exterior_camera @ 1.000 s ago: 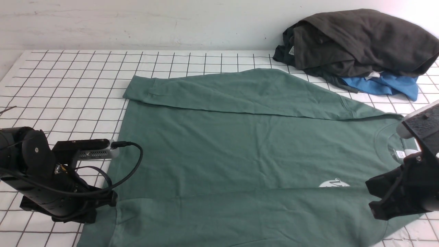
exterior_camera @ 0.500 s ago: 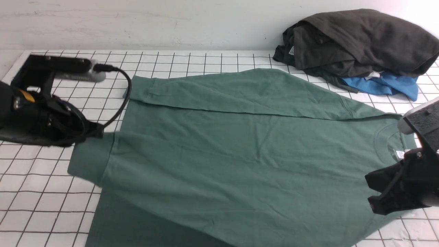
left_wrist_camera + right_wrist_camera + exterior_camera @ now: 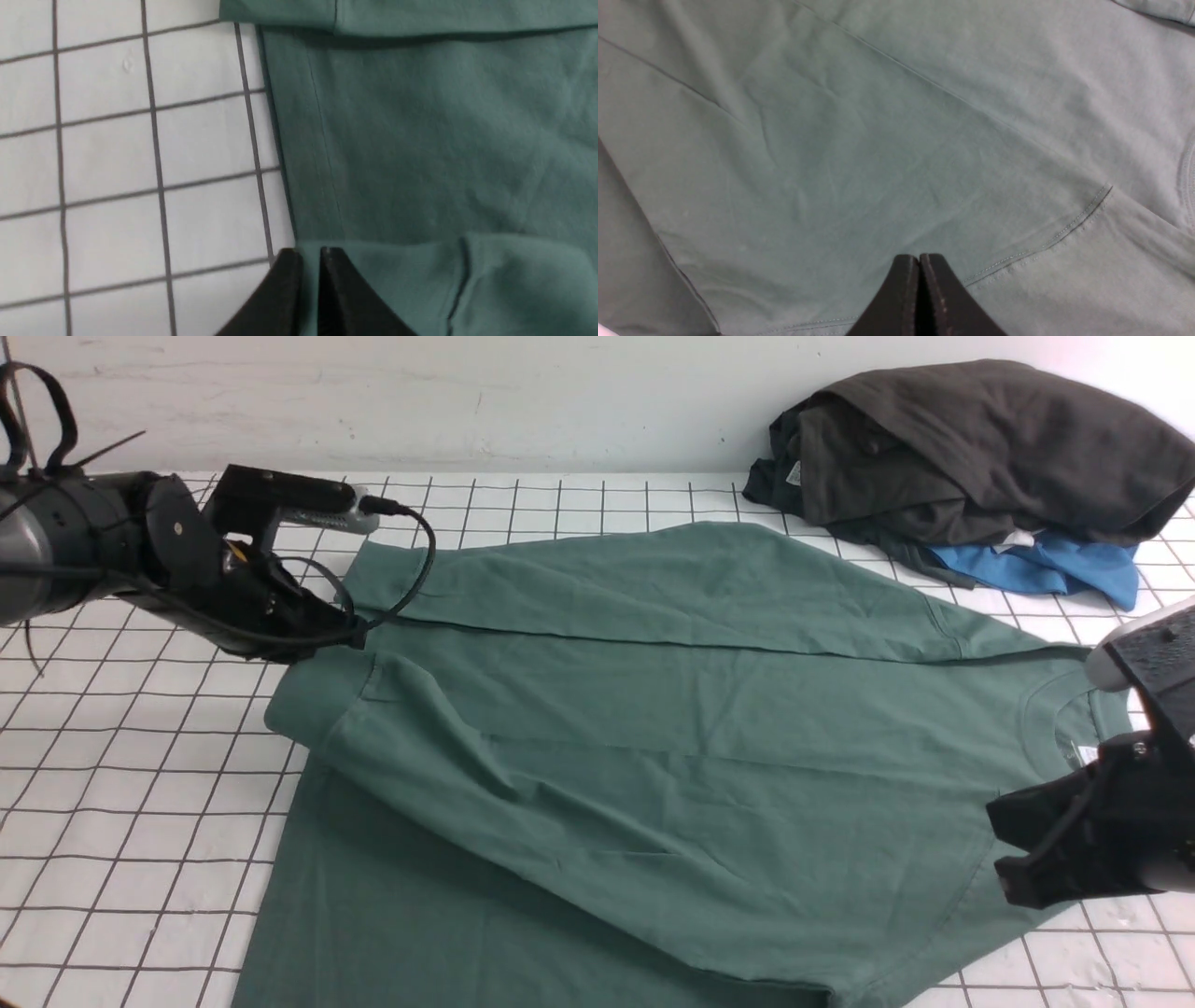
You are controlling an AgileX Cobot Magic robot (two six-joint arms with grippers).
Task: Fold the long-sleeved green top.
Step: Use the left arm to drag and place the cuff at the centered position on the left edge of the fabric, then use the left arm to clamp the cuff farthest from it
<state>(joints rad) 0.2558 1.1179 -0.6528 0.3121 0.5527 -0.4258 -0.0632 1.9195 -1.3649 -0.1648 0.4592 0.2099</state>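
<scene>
**status: second sleeve laid across the body, body folds outstanding**

since the earlier frames, the left gripper (image 3: 351, 637) has swung from the near-left corner of the table (image 3: 140, 803) toward the far side. it has drawn the near sleeve diagonally over the green long-sleeved top (image 3: 653, 756). the chest print, exposed a second ago, is now covered.

1. left side: the sleeve cuff (image 3: 313, 705) lies on the hem end of the body, just beside the gripper tips. in the left wrist view the jaws stand a narrow slit apart at the cuff edge. whether they pinch the fabric or have let go cannot be told.
2. centre: the top lies flat on the gridded table, hem to the left and collar to the right. the far sleeve (image 3: 653, 583) is already folded along the far edge. both sleeves therefore appear to be in.
3. right side: the right gripper (image 3: 1008, 849) sits low over the shoulder area beside the neck label (image 3: 1088, 756). its jaws are closed with nothing between them.

judgement: roughly the first half is complete. remaining work is to flatten the angled sleeve, then fold the body hem to collar.
</scene>
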